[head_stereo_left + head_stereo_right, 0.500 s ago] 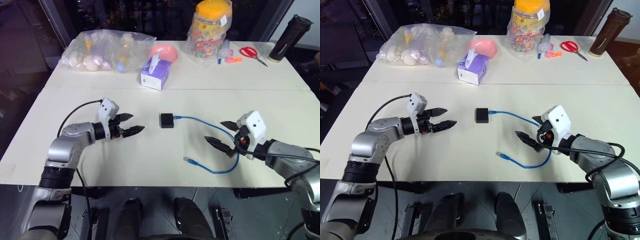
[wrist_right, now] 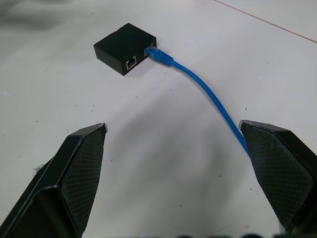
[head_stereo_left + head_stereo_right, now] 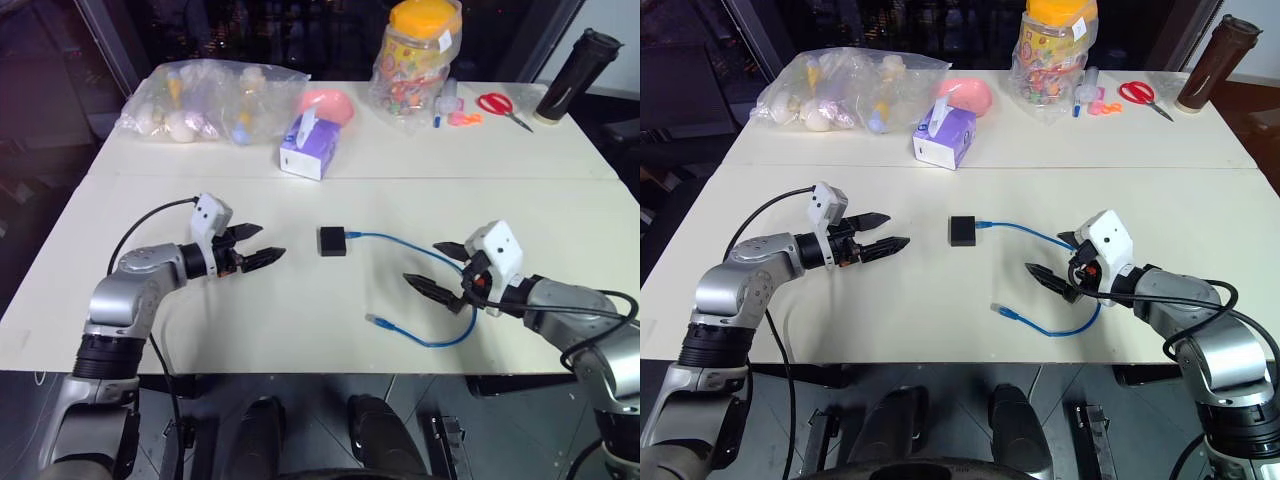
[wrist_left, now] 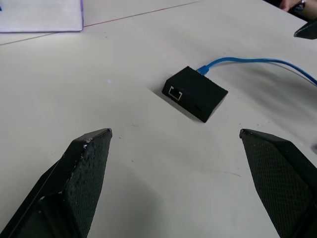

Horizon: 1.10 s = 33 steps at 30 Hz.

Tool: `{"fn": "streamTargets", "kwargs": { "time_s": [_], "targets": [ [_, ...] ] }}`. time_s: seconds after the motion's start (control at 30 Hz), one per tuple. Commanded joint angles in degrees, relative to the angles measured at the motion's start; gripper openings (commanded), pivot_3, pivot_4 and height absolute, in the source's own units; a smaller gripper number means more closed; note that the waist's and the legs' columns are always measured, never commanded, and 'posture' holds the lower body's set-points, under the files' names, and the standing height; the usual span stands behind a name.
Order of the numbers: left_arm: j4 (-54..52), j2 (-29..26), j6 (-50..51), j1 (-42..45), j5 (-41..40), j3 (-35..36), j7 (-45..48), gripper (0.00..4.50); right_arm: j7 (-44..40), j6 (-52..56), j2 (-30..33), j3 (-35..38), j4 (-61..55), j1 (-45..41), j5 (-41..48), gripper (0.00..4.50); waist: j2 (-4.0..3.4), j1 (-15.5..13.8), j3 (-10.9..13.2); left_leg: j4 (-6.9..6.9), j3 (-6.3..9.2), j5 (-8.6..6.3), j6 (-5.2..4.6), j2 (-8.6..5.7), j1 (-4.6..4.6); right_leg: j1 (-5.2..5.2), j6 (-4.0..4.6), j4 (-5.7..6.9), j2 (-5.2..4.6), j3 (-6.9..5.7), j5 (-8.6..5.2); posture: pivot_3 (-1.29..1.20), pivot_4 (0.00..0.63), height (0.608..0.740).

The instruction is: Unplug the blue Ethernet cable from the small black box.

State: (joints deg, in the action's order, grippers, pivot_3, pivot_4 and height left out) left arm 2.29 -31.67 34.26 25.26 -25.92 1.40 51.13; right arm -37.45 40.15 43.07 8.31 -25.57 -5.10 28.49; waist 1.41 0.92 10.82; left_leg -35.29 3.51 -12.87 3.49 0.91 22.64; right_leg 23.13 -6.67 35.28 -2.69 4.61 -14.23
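Observation:
The small black box [image 3: 333, 241] lies flat near the middle of the white table. The blue Ethernet cable [image 3: 400, 243] is plugged into its right side [image 2: 157, 54] and curves right, then loops back to a loose clear plug [image 3: 374, 321] near the front edge. My left gripper [image 3: 252, 248] hovers open to the left of the box, pointing at it, a short gap away. Over the cable's loop on the right my right gripper [image 3: 436, 268] stands open, nothing between its fingers. In the left wrist view the box [image 4: 194, 93] shows an empty port facing me.
A purple-and-white tissue box [image 3: 309, 152] stands behind the box. Further back are a clear bag of items [image 3: 210, 100], a pink bowl [image 3: 332, 103], a candy jar with a yellow lid [image 3: 420, 60], red scissors [image 3: 503, 107] and a dark bottle [image 3: 573, 78].
Both grippers have stayed about where they were. Box and cable lie as before.

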Motion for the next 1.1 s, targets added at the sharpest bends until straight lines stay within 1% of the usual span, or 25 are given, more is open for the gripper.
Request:
{"fn": "streamTargets", "kwargs": {
  "time_s": [0.03,0.23,0.33,0.43,0.57,0.7,0.8,0.93,1.07,1.1],
  "targets": [
    [-0.07,-0.17,-1.75,1.53,0.13,1.07,0.03,4.31,0.00,-1.34,-0.39,0.63,-1.07,-0.46,-0.28,4.50,0.00,0.00,0.00,0.00,0.00,0.00,0.00,0.00,0.00,0.00,0.00,0.00,0.00,0.00,0.00,0.00,0.150,0.739],
    [2.07,0.81,-2.30,4.07,-0.19,1.73,-0.69,4.31,-0.71,-2.84,-0.20,-0.01,1.34,-1.62,-1.57,4.50,0.00,-0.05,0.00,-0.01,0.00,0.00,0.00,0.00,0.00,0.00,-0.01,0.00,0.00,0.00,0.00,0.00,0.150,0.739],
    [2.96,-0.67,-1.57,6.05,-0.43,0.19,2.98,4.31,-3.06,-5.41,0.42,-3.11,6.60,-5.37,-4.15,4.50,0.00,0.06,0.00,-0.03,-0.01,0.00,0.00,-0.01,0.00,-0.01,0.00,0.00,0.00,0.00,0.01,0.00,0.150,0.739],
    [1.98,-5.37,2.26,7.14,-1.87,-3.08,11.94,4.31,-7.64,-9.78,0.00,-8.97,16.95,-13.31,-8.44,4.50,0.00,1.06,0.00,0.01,-0.07,0.00,0.00,0.00,-0.06,0.00,0.03,0.02,0.01,0.01,0.03,0.00,0.150,0.739],
    [3.39,-7.27,3.62,10.27,-1.32,-3.40,13.70,4.31,-13.55,-15.26,-3.54,-14.04,31.63,-23.90,-11.54,4.50,0.04,1.68,0.03,0.01,-0.04,0.00,0.00,0.01,-0.09,-0.01,0.01,0.07,0.02,-0.01,0.04,0.00,0.150,0.739],
    [3.87,-7.29,4.02,11.21,-1.00,-2.15,12.05,4.31,-18.51,-23.80,-7.76,-19.55,48.52,-34.10,-17.82,4.50,0.03,1.73,0.03,0.05,-0.04,0.00,0.00,0.01,-0.09,0.01,-0.23,0.10,0.02,-0.01,0.15,0.00,0.150,0.739],
    [2.15,-7.10,4.40,9.56,-0.99,-1.56,10.27,4.31,-21.49,-30.27,-12.06,-22.42,61.17,-41.43,-21.61,4.50,0.03,1.87,0.03,0.09,-0.04,0.00,0.00,0.01,-0.07,0.07,-0.24,0.15,0.02,-0.01,0.16,0.00,0.150,0.739],
    [-0.83,-5.91,4.47,6.87,-1.51,1.34,5.15,4.31,-24.48,-37.32,-19.11,-24.57,78.07,-50.23,-25.74,4.50,0.02,2.25,0.04,0.11,-0.02,0.00,0.00,0.01,-0.09,0.09,-0.24,0.22,0.02,-0.02,0.17,0.00,0.150,0.739],
    [-4.32,-5.65,5.72,3.44,-2.68,3.54,2.30,4.31,-24.79,-43.65,-23.16,-25.20,88.99,-55.38,-29.83,4.50,0.03,2.60,0.04,0.11,0.02,0.00,0.01,0.01,-0.08,0.08,-0.24,0.26,-0.01,-0.04,0.17,0.00,0.150,0.739],
    [-5.04,-5.63,5.83,2.36,-2.72,3.97,1.65,4.36,-24.83,-44.88,-23.87,-25.37,90.99,-56.30,-30.84,4.09,0.04,2.61,0.04,0.10,0.02,0.01,0.01,0.00,-0.10,0.07,-0.24,0.27,-0.01,-0.04,0.17,0.00,0.150,0.739]
  ]
}}
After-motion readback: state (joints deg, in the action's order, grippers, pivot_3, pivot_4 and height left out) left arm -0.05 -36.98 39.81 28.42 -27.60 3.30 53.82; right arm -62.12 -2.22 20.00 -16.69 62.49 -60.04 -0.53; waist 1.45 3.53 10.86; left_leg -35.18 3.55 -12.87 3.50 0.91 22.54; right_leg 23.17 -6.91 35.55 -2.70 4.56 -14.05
